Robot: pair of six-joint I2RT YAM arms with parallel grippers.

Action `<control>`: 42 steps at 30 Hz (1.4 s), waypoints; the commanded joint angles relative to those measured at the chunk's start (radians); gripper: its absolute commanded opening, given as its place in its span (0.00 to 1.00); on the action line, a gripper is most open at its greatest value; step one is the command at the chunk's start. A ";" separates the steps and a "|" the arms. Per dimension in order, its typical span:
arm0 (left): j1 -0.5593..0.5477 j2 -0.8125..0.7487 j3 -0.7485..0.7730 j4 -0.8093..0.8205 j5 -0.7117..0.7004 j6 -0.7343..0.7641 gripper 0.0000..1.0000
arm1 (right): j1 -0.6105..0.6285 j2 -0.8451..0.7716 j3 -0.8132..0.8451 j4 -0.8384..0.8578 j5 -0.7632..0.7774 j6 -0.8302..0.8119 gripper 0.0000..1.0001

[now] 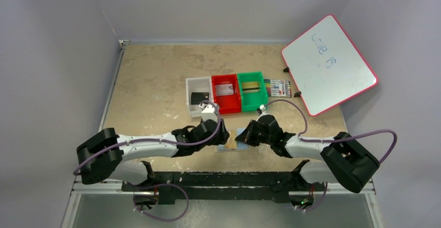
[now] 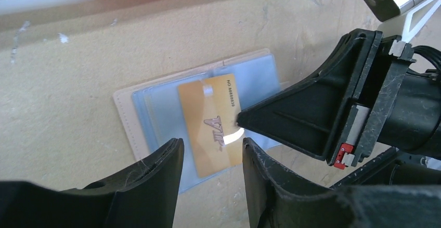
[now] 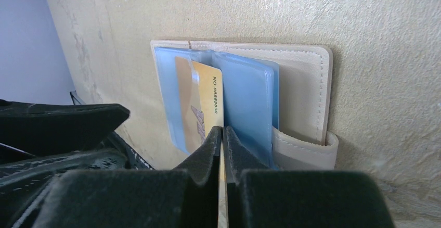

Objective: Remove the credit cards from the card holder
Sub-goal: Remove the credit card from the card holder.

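Note:
The tan card holder lies open on the table, its light-blue pockets facing up and its snap tab at one end. A gold credit card marked VIP sticks partly out of a pocket. My right gripper is shut on this card's long edge, and the card's thin edge shows between the fingertips. My left gripper stands open just over the card's free end, one finger on each side, holding nothing. In the top view the card holder lies between both grippers.
Beyond the holder stand a white bin, a red bin and a green bin, each with a card in it. A striped marker pack and a red-rimmed whiteboard lie at the far right.

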 commanded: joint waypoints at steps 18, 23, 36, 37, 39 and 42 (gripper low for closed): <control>-0.018 0.232 0.012 0.101 0.139 0.001 0.37 | -0.003 -0.032 0.011 0.009 0.011 -0.017 0.16; -0.027 0.235 0.003 0.104 0.136 -0.002 0.33 | -0.003 -0.011 -0.010 0.086 -0.013 0.024 0.21; -0.037 0.224 0.012 0.063 0.100 0.000 0.30 | -0.004 -0.047 -0.049 0.136 -0.011 0.059 0.03; -0.037 0.218 0.013 0.054 0.091 0.000 0.29 | -0.004 -0.059 -0.047 0.114 0.001 0.056 0.03; -0.037 0.206 0.012 0.038 0.075 -0.001 0.30 | -0.004 -0.082 -0.042 0.067 0.027 0.045 0.03; -0.038 0.195 0.014 0.010 0.051 0.005 0.30 | -0.004 -0.116 -0.041 0.018 0.050 0.034 0.03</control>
